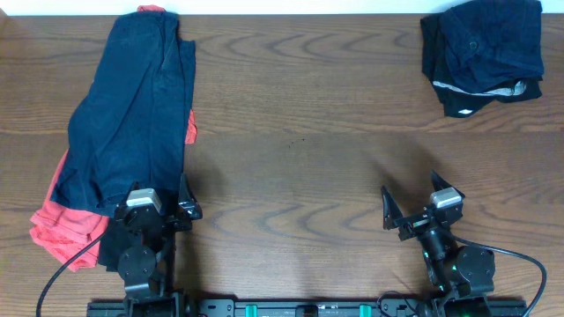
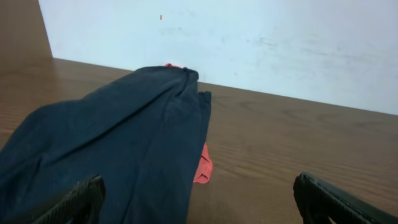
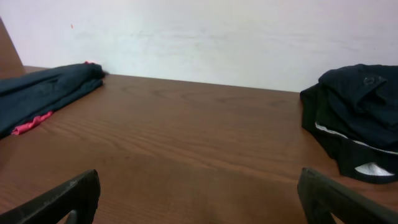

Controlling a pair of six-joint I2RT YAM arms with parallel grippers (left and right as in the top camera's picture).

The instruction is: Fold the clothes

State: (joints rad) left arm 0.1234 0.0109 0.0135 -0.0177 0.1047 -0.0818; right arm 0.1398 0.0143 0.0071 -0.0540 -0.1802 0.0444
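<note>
Clothes [image 1: 123, 150] await folding. Overhead: a navy garment [image 1: 132, 106] lies on a coral garment [image 1: 60, 227] at the table's [image 1: 291, 132] left, long axis running near-to-far; a black heap [image 1: 480, 53] sits far right. Left wrist: the left gripper [image 2: 205, 208] gapes wide and empty at the navy hem (probably the first pinch needed). Right wrist: the right gripper [image 3: 199, 202], equally wide and empty, stands well apart from the heap.
</note>
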